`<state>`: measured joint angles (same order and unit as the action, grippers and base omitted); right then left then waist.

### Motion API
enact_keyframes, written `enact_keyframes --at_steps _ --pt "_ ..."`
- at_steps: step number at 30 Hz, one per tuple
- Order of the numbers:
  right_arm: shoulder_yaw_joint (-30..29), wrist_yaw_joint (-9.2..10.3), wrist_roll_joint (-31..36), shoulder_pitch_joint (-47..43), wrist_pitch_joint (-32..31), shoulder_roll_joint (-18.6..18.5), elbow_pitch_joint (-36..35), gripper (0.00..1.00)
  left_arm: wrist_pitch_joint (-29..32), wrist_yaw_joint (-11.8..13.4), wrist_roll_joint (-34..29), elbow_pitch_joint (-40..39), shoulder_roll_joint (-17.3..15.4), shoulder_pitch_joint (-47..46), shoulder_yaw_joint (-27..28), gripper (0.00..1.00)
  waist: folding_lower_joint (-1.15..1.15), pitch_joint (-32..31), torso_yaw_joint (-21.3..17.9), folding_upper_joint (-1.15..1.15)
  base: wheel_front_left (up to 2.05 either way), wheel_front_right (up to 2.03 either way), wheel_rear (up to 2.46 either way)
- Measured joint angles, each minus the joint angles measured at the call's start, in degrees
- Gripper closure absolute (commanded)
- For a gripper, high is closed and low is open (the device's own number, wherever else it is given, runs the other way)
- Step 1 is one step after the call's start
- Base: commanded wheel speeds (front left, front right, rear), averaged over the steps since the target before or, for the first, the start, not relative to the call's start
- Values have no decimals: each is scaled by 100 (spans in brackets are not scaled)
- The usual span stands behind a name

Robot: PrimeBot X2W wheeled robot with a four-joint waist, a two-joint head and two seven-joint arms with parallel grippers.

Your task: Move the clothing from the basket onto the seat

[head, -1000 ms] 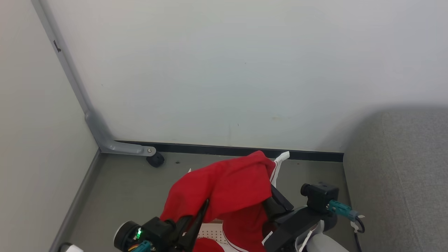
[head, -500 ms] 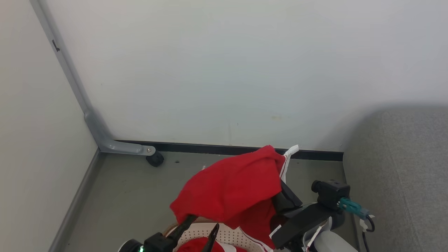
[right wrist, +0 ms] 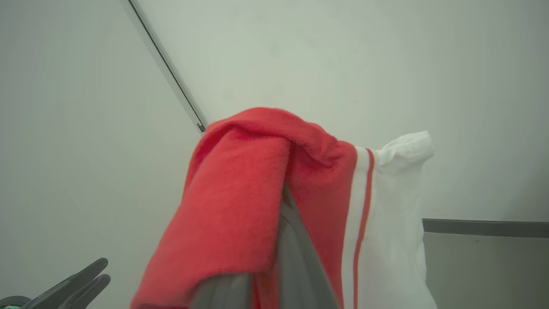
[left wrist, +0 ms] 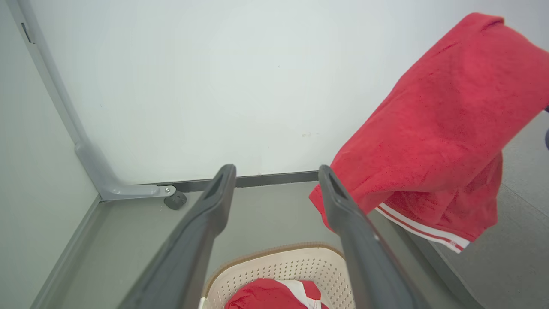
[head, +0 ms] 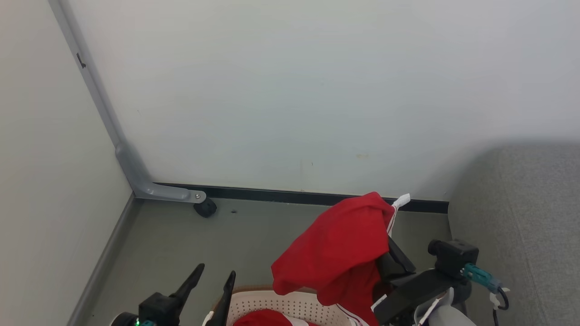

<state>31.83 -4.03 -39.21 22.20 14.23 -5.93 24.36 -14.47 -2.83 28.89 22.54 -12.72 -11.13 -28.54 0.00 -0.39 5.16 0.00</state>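
Observation:
A red piece of clothing with white stripe trim hangs above the basket, draped over my right gripper. That gripper is shut on the clothing, and its fingertips are hidden under the cloth. The cream perforated basket sits on the floor at the bottom edge of the head view, with another red and white garment inside. My left gripper stands open and empty, left of the basket and apart from the hanging clothing. The grey seat rises at the right.
A pale wall runs across the back with a dark skirting strip. A grey metal bracket with a small black castor stands in the left corner. Grey floor lies between the corner and the basket.
My left gripper opened, let go of the red clothing and dropped away to the lower left. The clothing now hangs from the right gripper alone and has moved right, towards the seat.

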Motion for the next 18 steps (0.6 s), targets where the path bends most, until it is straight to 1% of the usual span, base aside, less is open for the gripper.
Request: enact_keyframes --at_steps 6,11,13,18 --pt "-162 -1 45 -292 0 -137 -141 100 0 245 -10 -338 -32 35 430 0 0 -41 29 0 0 0 0" --pt "-357 8 145 -551 -1 -201 -275 100 0 443 -57 -577 -33 279 745 0 0 -78 32 0 0 0 0" --pt "-447 51 155 -638 -1 -209 -364 100 0 487 -91 -673 -34 378 823 0 0 -92 26 0 0 0 0" --pt "-692 82 220 -826 0 -238 -609 100 0 516 -177 -868 -24 657 939 0 0 -125 -4 0 0 0 0"
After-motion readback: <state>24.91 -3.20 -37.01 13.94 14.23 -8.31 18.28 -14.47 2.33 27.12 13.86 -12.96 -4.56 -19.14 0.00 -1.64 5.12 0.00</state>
